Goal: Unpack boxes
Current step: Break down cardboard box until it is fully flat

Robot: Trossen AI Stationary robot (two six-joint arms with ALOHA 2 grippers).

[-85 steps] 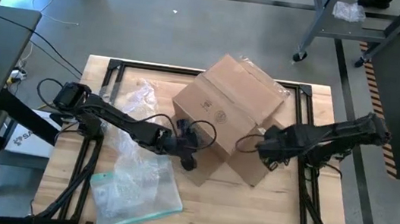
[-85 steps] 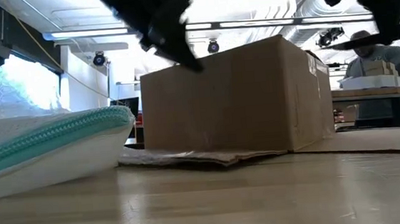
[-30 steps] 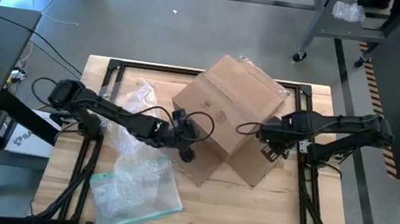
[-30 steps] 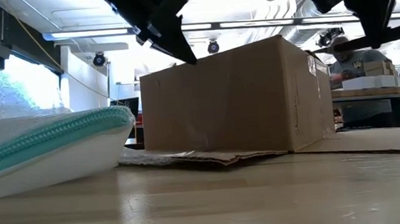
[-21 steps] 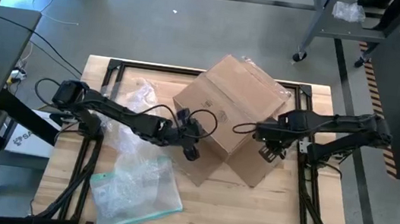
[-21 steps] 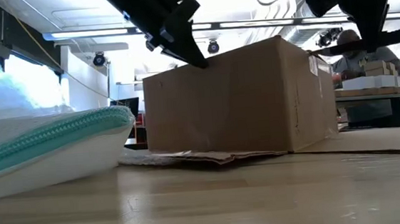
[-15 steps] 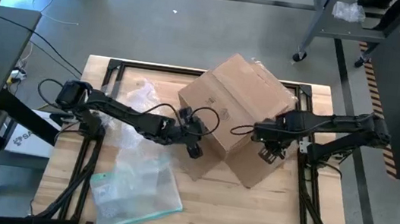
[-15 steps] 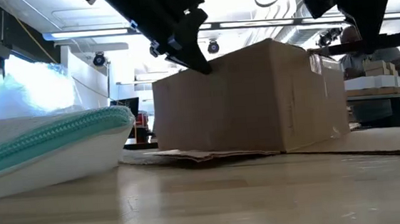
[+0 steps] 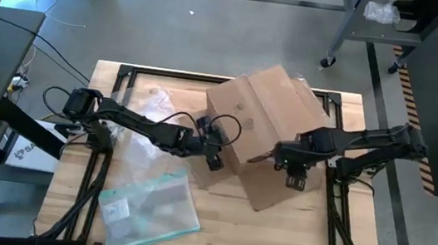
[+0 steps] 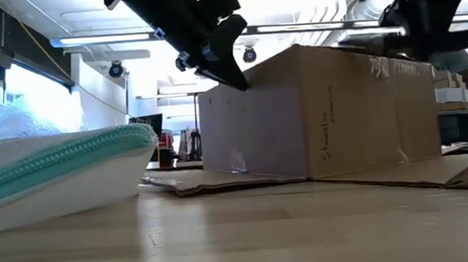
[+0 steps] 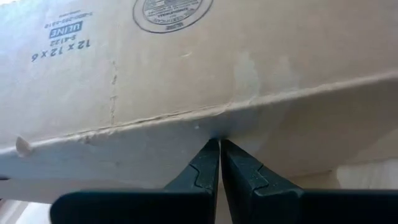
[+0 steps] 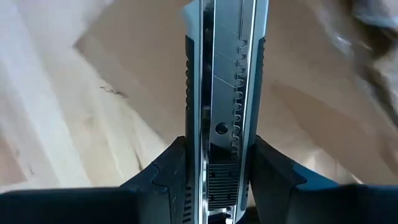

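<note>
The brown cardboard box (image 9: 266,116) stands on the table, its opened flaps (image 9: 265,187) spread flat on the wood. My left gripper (image 9: 214,160) is shut at the box's left side, by its upper edge; the low view shows it there too (image 10: 231,77). My right gripper (image 9: 285,160) hovers at the box's near-right side, shut on a utility knife (image 12: 224,93) whose segmented blade is out. Whether the blade touches the cardboard, I cannot tell. My left gripper presses its shut fingertips (image 11: 211,152) against the box's creased upper edge (image 11: 217,127) on the left side, coming slanting down from the table's left. The box stays on the table. My right gripper pinches the knife's handle (image 12: 214,165) between its two fingers (image 12: 168,171). The knife lies along the fingers, blade (image 12: 227,56) pointing forward, lifted clear of the table.
A clear pouch with a teal edge (image 9: 150,206) lies near the table's near-left corner. Bubble wrap (image 9: 150,106) lies left of the box, under my left arm. Bare wood shows along the near edge (image 9: 272,238). A metal stand (image 9: 357,22) is on the floor beyond.
My left gripper has moved toward the table's far edge, pushing the box at its upper edge. The box has slid toward the right and far edges and turned about on the table, flaps dragging with it. My right gripper has shifted slightly toward the near edge, still holding the knife.
</note>
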